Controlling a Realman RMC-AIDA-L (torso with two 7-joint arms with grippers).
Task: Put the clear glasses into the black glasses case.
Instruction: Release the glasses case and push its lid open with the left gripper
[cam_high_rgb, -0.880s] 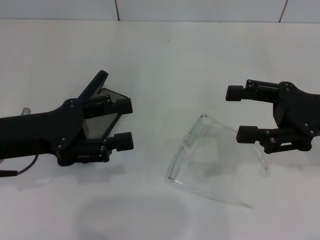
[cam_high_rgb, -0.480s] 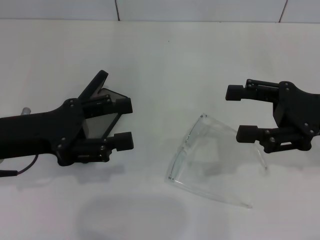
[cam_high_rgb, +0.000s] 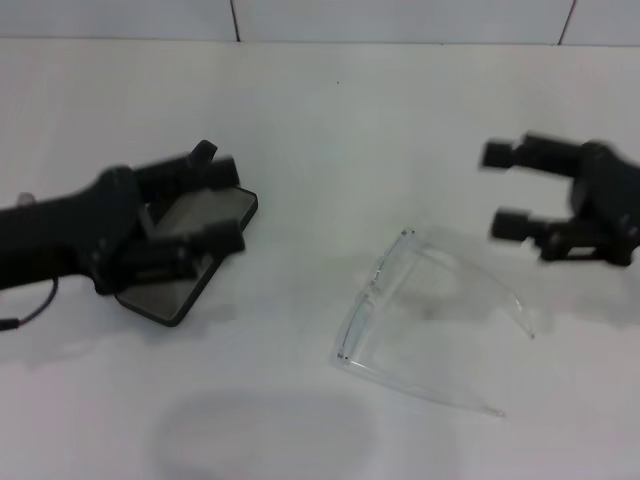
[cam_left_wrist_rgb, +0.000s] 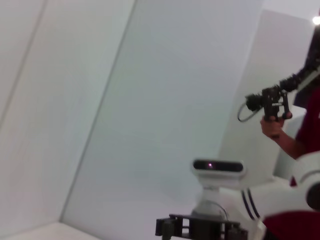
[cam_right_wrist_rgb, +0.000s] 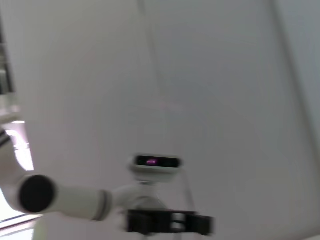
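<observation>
- The fully transparent wraparound plastic glasses (cam_high_rgb: 425, 320) lie untouched on the plain white bench (cam_high_rgb: 330, 130), arms unfolded toward the right side.
- The flat black hinged glasses case (cam_high_rgb: 195, 255) lies open on the left, grey lining up, partly under the left pincer (cam_high_rgb: 232, 205), whose fingers stand apart and hold nothing.
- The right pincer (cam_high_rgb: 505, 190) hangs beyond the glasses, wide and empty.
- Judged advice: take the glasses by the frame, not the lens, fold the arms first, and keep the case steady.
- Pale walls ring the bench; a person's hand (cam_left_wrist_rgb: 272, 127) holding a black device shows in the left wrist view.
</observation>
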